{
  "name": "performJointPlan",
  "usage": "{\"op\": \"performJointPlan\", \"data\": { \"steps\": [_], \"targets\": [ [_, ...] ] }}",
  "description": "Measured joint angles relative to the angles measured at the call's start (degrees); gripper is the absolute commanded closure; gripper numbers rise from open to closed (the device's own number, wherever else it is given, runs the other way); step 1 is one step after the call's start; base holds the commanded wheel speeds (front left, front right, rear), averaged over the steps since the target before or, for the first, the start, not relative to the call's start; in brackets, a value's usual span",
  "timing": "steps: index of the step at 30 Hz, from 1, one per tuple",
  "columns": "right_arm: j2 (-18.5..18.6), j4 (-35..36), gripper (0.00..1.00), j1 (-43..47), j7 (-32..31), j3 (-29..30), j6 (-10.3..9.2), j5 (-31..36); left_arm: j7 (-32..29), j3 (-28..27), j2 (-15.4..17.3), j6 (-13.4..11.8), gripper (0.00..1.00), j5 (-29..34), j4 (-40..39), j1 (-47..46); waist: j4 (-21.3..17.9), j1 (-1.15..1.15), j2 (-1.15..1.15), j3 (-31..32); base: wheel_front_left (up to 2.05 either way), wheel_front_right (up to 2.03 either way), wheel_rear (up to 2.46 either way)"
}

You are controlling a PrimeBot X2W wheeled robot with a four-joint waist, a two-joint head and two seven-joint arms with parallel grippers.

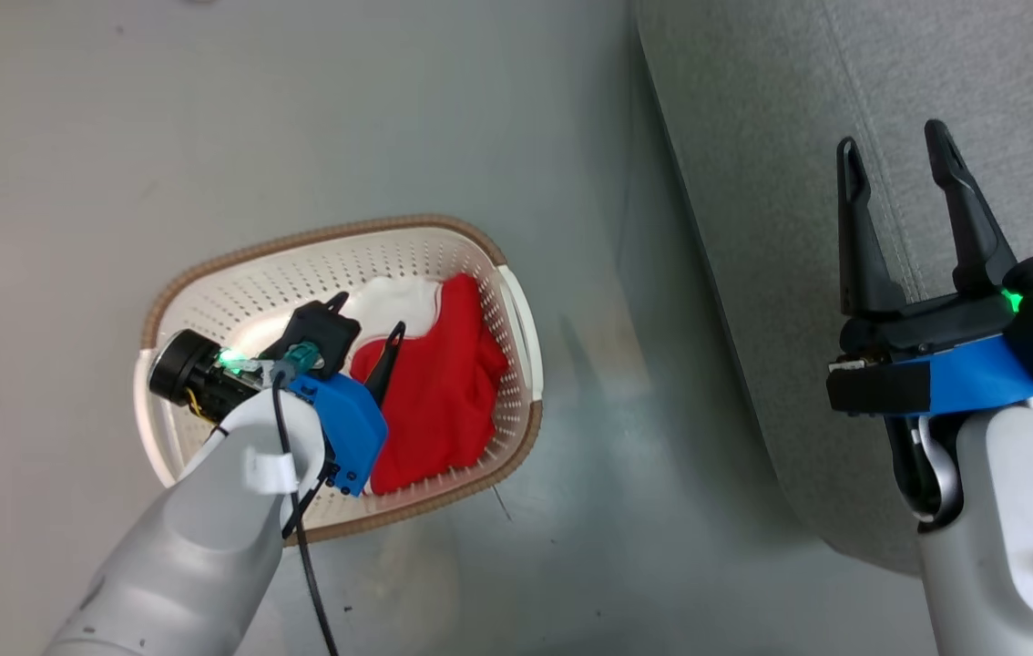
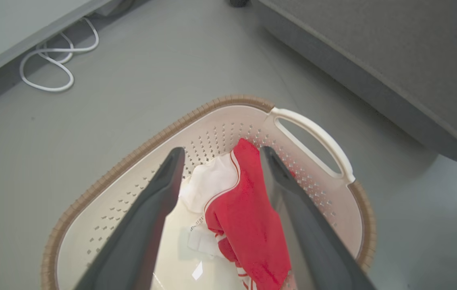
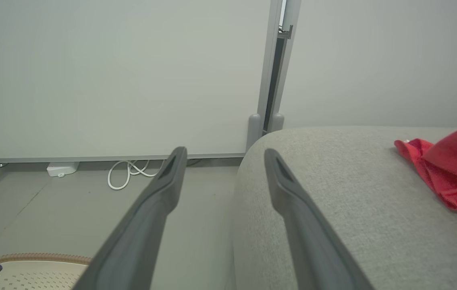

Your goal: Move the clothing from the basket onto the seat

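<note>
A white cable [image 2: 57, 50] loops on the grey floor [image 1: 389, 109] by the wall [image 3: 111, 72], beside perhaps a plug block [image 3: 62, 168]

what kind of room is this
Likely an indoor test room staged as a home: grey seat, laundry basket of red clothing on a bare floor, plain wall panels with a loose cable.

Your smooth grey floor [image 1: 298, 109] carries a cream perforated plastic basket [image 1: 234, 282] with a brown rim, near the large grey fabric seat [image 1: 753, 137]. A looped white cable [image 2: 66, 50] lies by the wall.

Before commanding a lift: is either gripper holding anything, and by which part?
Nothing held. Left gripper open over the red garment in the basket; right gripper open at the seat's edge.
</note>
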State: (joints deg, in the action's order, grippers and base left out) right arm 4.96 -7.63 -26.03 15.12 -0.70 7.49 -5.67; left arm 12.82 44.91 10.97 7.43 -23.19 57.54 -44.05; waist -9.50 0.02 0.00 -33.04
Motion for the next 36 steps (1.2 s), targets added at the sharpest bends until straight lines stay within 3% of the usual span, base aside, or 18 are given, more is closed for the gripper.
{"op": "performJointPlan", "data": {
  "steps": [15, 27, 36],
  "targets": [
    [-0.31, 2.8, 0.0, -7.07, 0.0, -1.68, 0.0, 0.1, -13.92, 16.83, 4.08, 0.01, 0.0, -14.62, 2.8, -8.79, -2.07, -0.01, 0.0, -13.02, 0.0, 0.0, 0.0],
    [0.01, 4.53, 0.0, -8.81, 0.0, -2.23, 0.0, 0.46, -25.76, 20.54, 5.47, 0.0, 0.0, -28.55, 2.43, -11.5, -2.04, -0.01, 0.0, -18.91, 0.0, 0.0, 0.0],
    [0.02, 4.98, 0.0, -9.02, 0.0, -2.4, 0.0, 0.41, -28.36, 23.71, 7.53, 0.0, 0.0, -37.01, -3.34, -12.5, -2.23, -0.01, 0.0, -21.28, 0.0, 0.0, 0.0]
  ]
}}
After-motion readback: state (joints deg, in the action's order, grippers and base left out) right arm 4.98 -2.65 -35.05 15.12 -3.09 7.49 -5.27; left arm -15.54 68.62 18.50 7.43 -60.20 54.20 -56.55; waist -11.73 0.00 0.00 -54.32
